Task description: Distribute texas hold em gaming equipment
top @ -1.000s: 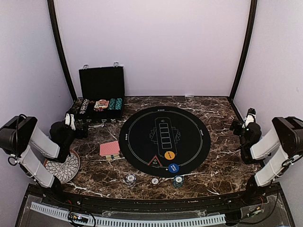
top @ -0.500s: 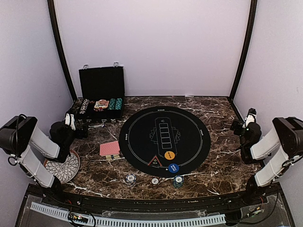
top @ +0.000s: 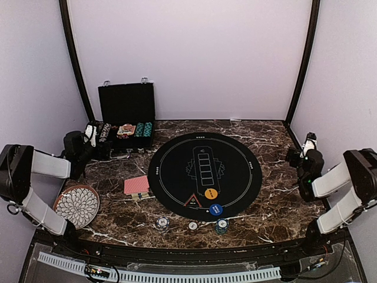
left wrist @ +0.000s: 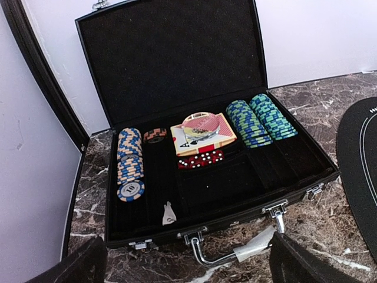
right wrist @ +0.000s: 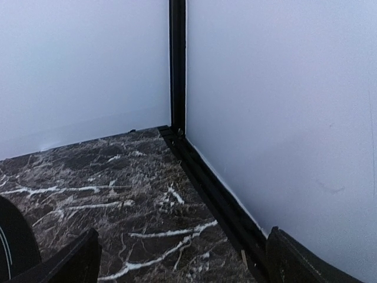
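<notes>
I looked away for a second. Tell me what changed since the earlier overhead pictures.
The left gripper swung away from the flower-patterned round plate toward the open black hinged case, jaws open and empty. The right gripper barely shifted, also open. Red-backed playing cards, chips and buttons stayed put.

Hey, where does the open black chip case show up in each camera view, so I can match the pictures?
Top external: the black case stands open at the far left of the table, lid upright, behind the red cards.
Left wrist: the case fills most of the frame, straight ahead.
Right wrist: not in it; only a wall corner, marble and the edge of the round black mat show.
Shared landmark: the green chip rows at the case's right end.
</notes>
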Robot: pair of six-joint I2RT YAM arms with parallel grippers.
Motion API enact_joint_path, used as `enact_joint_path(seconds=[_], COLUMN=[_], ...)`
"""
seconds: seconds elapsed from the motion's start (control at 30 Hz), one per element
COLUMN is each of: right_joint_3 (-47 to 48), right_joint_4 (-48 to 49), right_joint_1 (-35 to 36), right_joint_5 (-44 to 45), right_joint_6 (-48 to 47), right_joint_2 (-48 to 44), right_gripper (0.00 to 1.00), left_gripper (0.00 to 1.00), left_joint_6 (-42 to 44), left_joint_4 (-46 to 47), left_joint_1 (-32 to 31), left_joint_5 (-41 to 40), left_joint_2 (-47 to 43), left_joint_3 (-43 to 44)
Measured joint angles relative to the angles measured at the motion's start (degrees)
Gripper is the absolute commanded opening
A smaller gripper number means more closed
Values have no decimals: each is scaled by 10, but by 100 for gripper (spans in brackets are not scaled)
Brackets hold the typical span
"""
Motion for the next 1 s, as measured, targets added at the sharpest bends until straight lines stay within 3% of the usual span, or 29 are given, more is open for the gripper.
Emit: enact_joint_path(seconds=[0.13, 0.2, 0.4, 0.6, 0.83, 1.0], right_joint_3=[130, 192, 204, 222, 314, 394], right_joint_4=[-200, -255, -333, -446, -548, -643], right_joint_1=[3, 5, 8, -25, -68, 33], right_joint_5=[14, 13, -2, -45, -178, -207], right_joint_6=[-11, -9, 38, 169, 259, 232], right_joint_2=[-54, -74, -148, -168, -143, -83], right_gripper=[99, 99, 99, 99, 99, 99], left_gripper=[99, 99, 98, 99, 99, 99], left_joint_6=[6, 7, 7, 9, 11, 11], left_joint_4=[-93, -128, -256, -384, -517, -592], left_joint_1=[0, 0, 0, 3, 3, 3], left_joint_5=[7, 15, 49, 111, 165, 127], left_joint_2=[-8, -8, -8, -9, -26, -26], left_joint_3=[42, 58, 121, 203, 268, 310])
